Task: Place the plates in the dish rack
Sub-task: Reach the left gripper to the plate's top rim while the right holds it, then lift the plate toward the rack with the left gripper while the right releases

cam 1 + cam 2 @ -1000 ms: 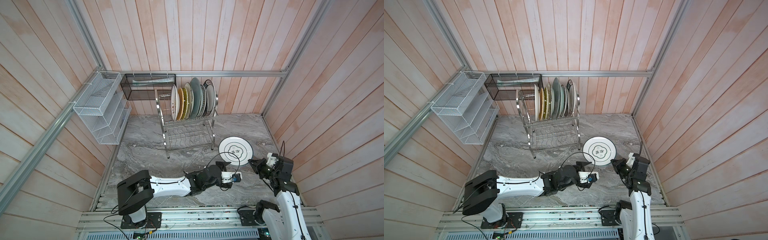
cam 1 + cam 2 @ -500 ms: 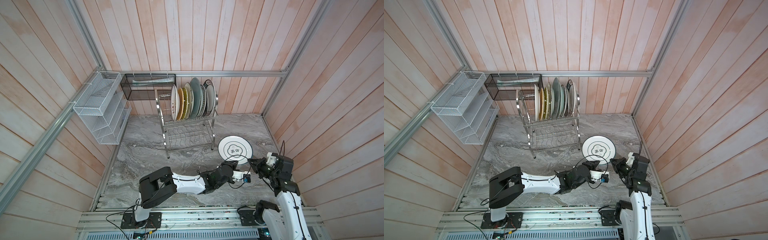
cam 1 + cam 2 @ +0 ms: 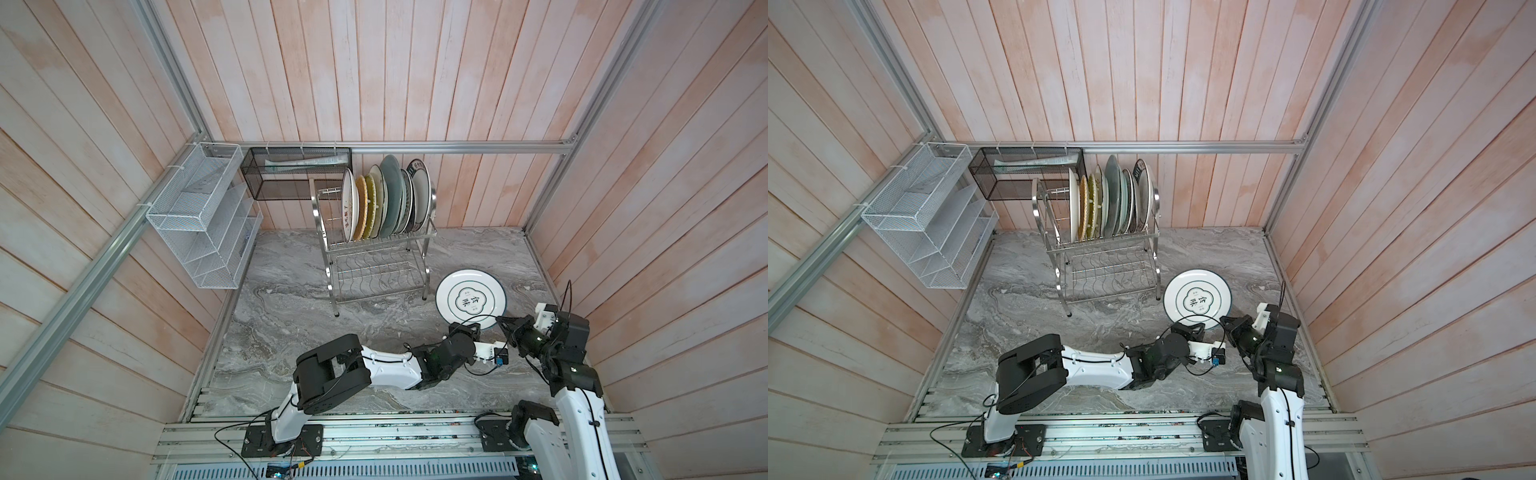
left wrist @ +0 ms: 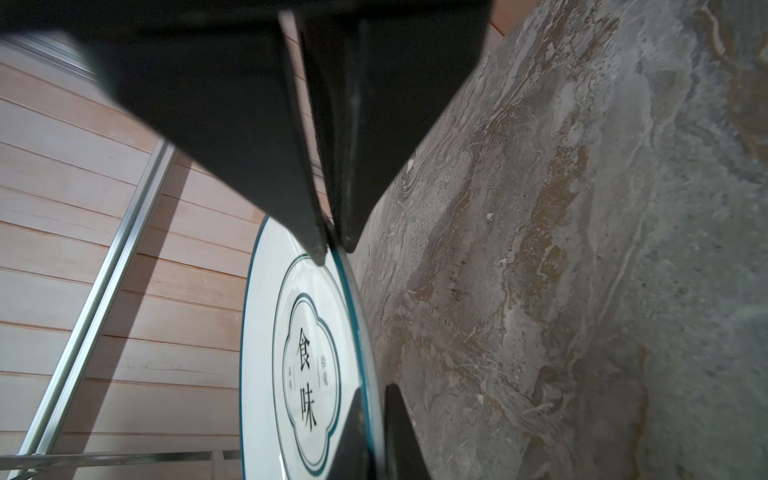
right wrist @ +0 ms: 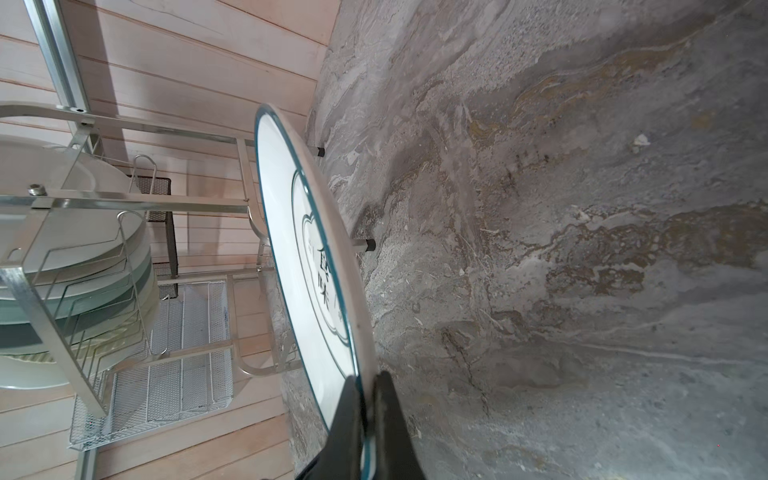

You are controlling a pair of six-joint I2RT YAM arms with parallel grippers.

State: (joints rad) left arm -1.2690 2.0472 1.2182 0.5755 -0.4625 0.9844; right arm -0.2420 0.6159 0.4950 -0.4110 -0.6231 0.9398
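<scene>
I am seeing the round white plate with teal rings (image 3: 471,300) held just above the grey marble surface (image 3: 291,324), just right of the shiny steel wire dish rack (image 3: 376,248). The left fingers (image 4: 282,199) and right fingers (image 5: 390,428) are both narrow, pinching its near rim.

blue-ringed plate (image 3: 1197,300) | left claw (image 3: 1191,327), right claw (image 3: 1225,321) at rim
</scene>
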